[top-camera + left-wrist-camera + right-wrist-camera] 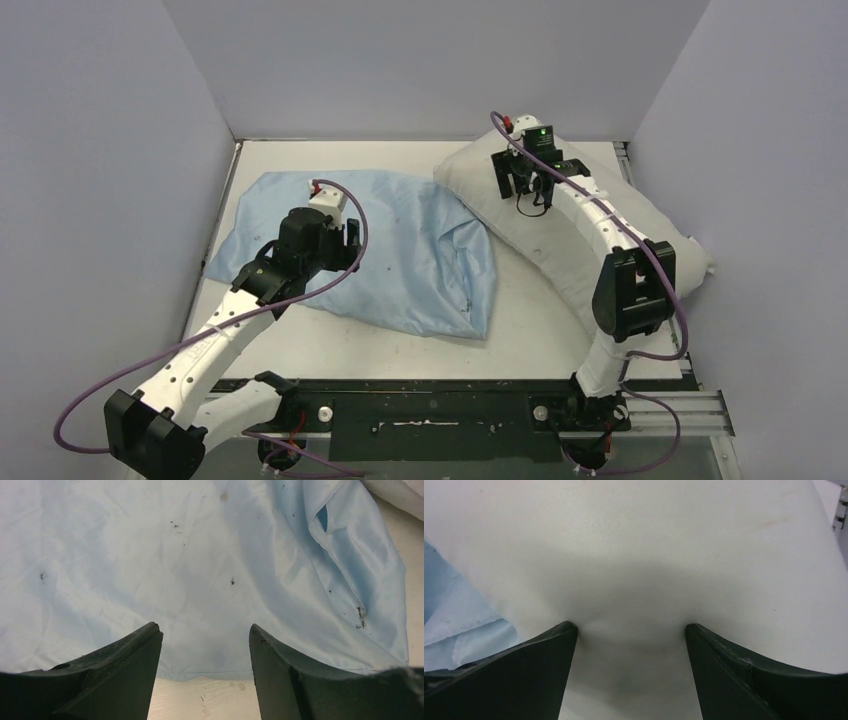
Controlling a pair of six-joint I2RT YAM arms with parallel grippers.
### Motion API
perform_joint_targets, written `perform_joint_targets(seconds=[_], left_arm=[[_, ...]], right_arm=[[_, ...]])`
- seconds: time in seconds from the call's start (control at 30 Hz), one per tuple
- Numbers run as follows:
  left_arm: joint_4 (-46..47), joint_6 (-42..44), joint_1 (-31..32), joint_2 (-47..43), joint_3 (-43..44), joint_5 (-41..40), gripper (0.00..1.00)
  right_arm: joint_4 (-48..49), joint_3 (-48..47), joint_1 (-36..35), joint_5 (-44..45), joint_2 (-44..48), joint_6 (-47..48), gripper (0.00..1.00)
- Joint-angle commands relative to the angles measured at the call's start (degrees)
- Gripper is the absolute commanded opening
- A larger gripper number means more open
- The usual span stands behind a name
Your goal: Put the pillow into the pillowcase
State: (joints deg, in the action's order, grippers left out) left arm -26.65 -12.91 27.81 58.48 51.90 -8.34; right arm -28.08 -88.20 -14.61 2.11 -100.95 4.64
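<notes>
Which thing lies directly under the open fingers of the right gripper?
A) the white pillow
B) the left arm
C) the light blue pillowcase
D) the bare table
A: the right wrist view shows the right gripper open, with the white pillow filling the space between and beyond its fingers. The pillowcase lies under the left gripper instead.

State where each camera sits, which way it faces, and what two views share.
Top external: above and behind the left arm and right arm, looking down on the table, pillowcase and pillow.
Left wrist: on the left arm, facing down at the pillowcase; its open jaws show.
Right wrist: on the right arm, facing the pillow; its open jaws press into it.
Shared: both wrist views show pillowcase and pillow.
</notes>
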Motion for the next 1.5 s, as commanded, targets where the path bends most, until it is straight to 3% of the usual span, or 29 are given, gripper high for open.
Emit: perform_joint_targets(seconds=[0.0, 0.07, 0.2, 0.23, 0.43, 0.67, 1.0, 1.23, 1.37, 1.47], left_arm=[[3.50, -2.95, 0.04, -0.51, 0.05, 1.33, 0.61], [4.00, -5.53, 0.13, 0.10, 0.59, 3.55, 0.61], [7.79, -11.17, 0.29, 1.54, 0.60, 8.28, 0.59], [8.97, -12.61, 0.50, 2.01, 0.50, 9.90, 0.57], [13.95, -18.55, 3.01, 8.54, 3.14, 11.21, 0.51], [18.75, -22.05, 11.79, 18.38, 4.83, 6.34, 0.47], [22.86, -22.37, 25.26, 32.27, 4.72, 5.03, 0.53], [24.13, -22.69, 27.38, 35.86, 1.95, 2.75, 0.53], [18.96, -24.22, 27.47, 36.02, 0.57, 0.63, 0.46], [15.44, -24.74, 27.55, 35.66, -0.81, -0.50, 0.32]], right_arm=[[1.23, -2.46, 0.27, 1.06, -3.58, 0.88, 0.65], [1.94, -1.71, 0.41, 1.17, -2.59, -0.50, 0.41], [2.43, -0.50, 0.43, 2.28, 1.32, -2.73, 0.04], [2.19, -0.25, 0.46, 2.97, 2.54, -3.35, 0.00], [4.57, 6.58, 0.90, 3.09, 12.24, -10.22, 0.00], [9.26, 14.35, 1.22, -0.56, 22.54, -15.96, 0.00], [9.69, 18.05, 2.93, -1.26, 25.16, -17.66, 0.00], [10.30, 18.62, 4.28, -1.67, 25.91, -18.18, 0.00], [10.66, 19.74, 5.01, -3.28, 26.65, -18.68, 0.00], [10.83, 20.76, 5.51, -3.57, 27.09, -18.95, 0.00]])
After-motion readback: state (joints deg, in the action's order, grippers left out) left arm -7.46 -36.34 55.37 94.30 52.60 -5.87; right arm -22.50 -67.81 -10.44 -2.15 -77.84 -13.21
